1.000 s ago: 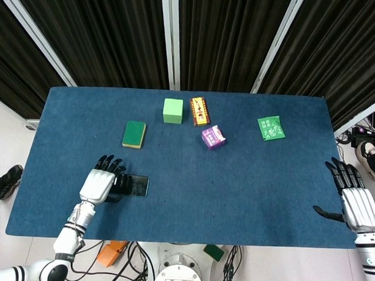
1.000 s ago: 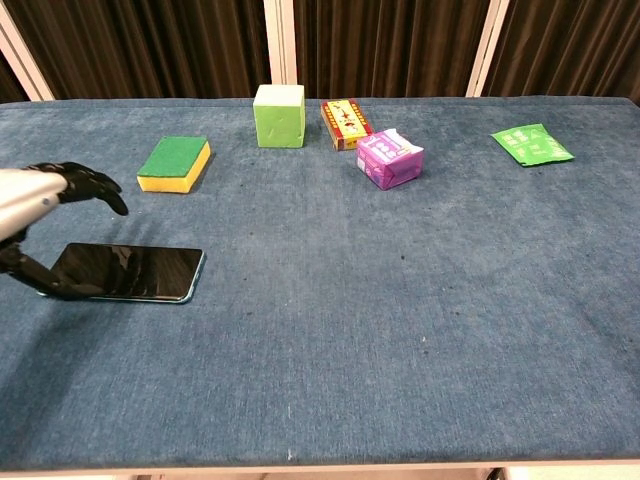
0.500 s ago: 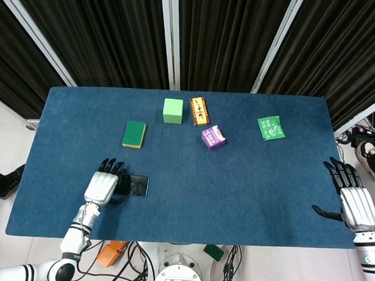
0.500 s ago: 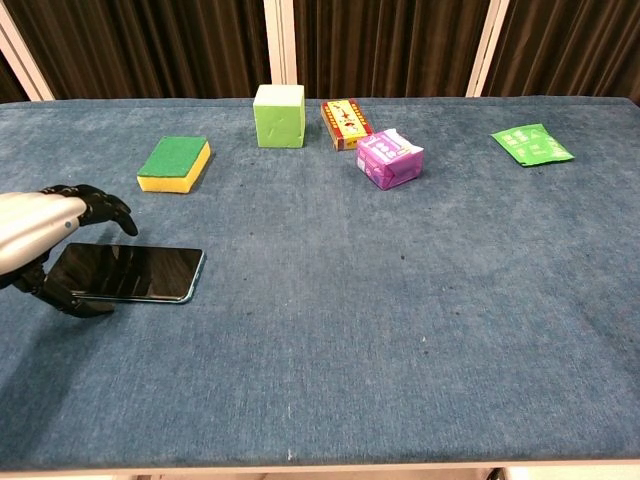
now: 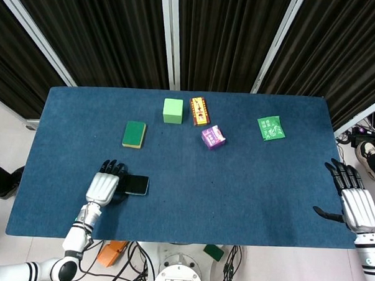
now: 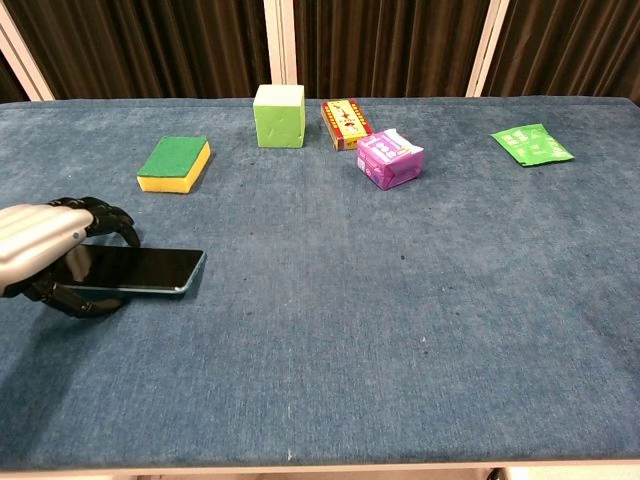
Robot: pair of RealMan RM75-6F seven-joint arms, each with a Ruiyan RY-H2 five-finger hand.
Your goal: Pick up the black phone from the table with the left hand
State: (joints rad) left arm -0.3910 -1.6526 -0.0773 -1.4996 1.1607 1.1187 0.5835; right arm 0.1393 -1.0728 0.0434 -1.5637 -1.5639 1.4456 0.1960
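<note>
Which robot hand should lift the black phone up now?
The left hand. Its fingers already wrap one end of the black phone near the table's left front. The right hand is open at the far right edge.

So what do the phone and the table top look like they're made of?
The black phone looks like glossy glass on top, since its face shows reflections, with a thin bluish rim, metal or plastic. The table seems covered in matte blue fabric, carpet or felt, judging by its fuzzy, mottled nap.
</note>
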